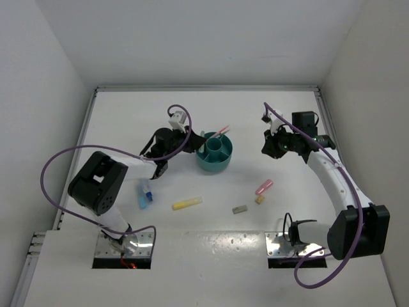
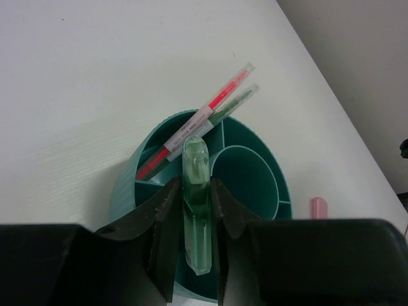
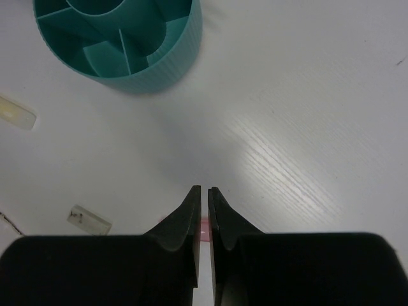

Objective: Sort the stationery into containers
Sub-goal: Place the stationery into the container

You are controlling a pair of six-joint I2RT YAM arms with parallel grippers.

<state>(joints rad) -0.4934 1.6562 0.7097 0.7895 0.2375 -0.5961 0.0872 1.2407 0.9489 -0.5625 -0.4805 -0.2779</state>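
- At the far left a blue marker (image 1: 145, 194) lies on the white table (image 1: 128, 115) beside the left arm's elbow. A yellow marker (image 1: 186, 203) lies to its right, apart from it.
- The left arm is bent forward and to the right, over the near-left rim of the teal organiser (image 1: 211, 167). The left gripper (image 2: 194, 186) has its fingers pressed against both sides of a mint marker (image 2: 194, 159), which is held above the ring compartments.
- A pink pen (image 2: 220, 99) and a green pen (image 2: 241, 99) lean together in a far ring compartment, their ends poking out over the rim.
- Right of the organiser a grey block (image 1: 239, 209), a tan block (image 1: 259, 199) and a pink marker (image 1: 264, 187) lie close together on the table.
- The right arm arches up from its base and bends left. The right gripper (image 3: 204, 191) hangs over bare table, its fingers all but touching, with nothing between them.
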